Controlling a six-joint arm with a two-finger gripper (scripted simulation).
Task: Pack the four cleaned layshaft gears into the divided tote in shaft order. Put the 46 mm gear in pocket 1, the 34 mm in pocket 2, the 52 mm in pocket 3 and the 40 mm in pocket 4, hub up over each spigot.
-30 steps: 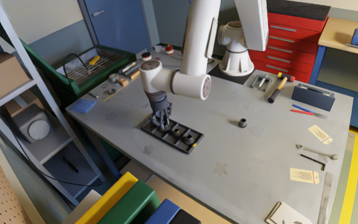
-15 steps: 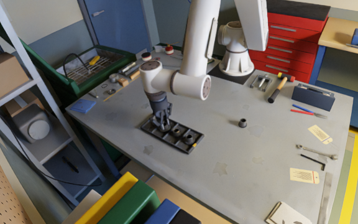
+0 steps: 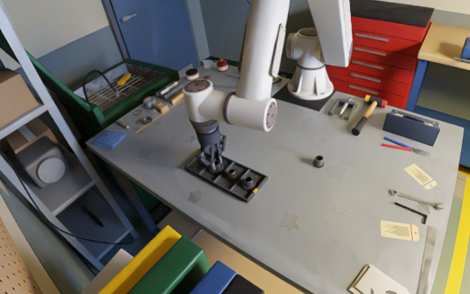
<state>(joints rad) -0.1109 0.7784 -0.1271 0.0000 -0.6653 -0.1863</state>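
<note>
A gear point(image 3: 216, 165) sits low in the second pocket from the far-left end of the divided tote point(image 3: 226, 175), partly hidden by my gripper point(image 3: 213, 162), whose fingers are closed around it. Two more dark gears point(image 3: 232, 172) point(image 3: 249, 182) sit in the two pockets to its right, toward the tote's near end with the yellow mark. The far-left pocket point(image 3: 200, 160) is mostly hidden behind my fingers. A fourth gear point(image 3: 318, 161) stands alone on the grey bench, well to the right of the tote.
The robot's base point(image 3: 309, 69) stands at the far side of the bench. A hammer point(image 3: 364, 114), a dark case point(image 3: 411, 127), pens, tags and a wrench point(image 3: 415, 199) lie along the right side. A blue pad point(image 3: 109, 139) lies at the left edge.
</note>
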